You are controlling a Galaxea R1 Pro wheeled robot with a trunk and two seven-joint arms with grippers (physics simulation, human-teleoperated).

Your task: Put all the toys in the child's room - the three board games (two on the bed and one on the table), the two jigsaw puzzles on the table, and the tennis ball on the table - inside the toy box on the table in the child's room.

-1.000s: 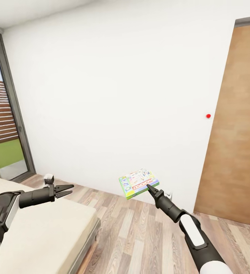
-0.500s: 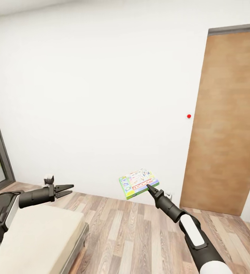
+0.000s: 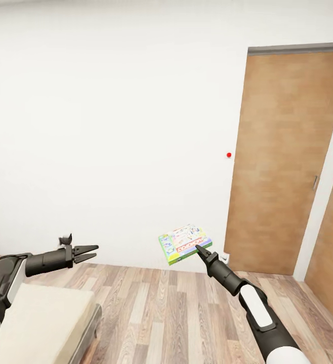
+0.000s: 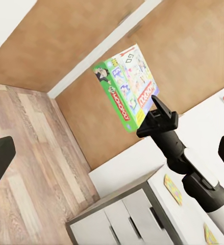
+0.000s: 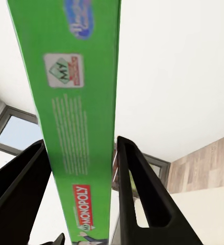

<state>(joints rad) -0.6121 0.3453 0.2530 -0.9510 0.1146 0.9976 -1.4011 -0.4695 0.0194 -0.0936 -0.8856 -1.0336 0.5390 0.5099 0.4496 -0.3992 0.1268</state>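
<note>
White wall has slid left; right claw (image 3: 199, 249) still grips board game (image 3: 183, 243), left claw (image 3: 89, 253) parted, empty.

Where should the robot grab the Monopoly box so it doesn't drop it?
By its thin green edge, as the right gripper does now: fingers either side of the flat board game, coming from the near side. The box is thin, so its faces fit between them.

A bed (image 3: 40, 323) with a bare beige mattress is standing on the wooden floor (image 3: 176, 313) (lower left corner).
</note>
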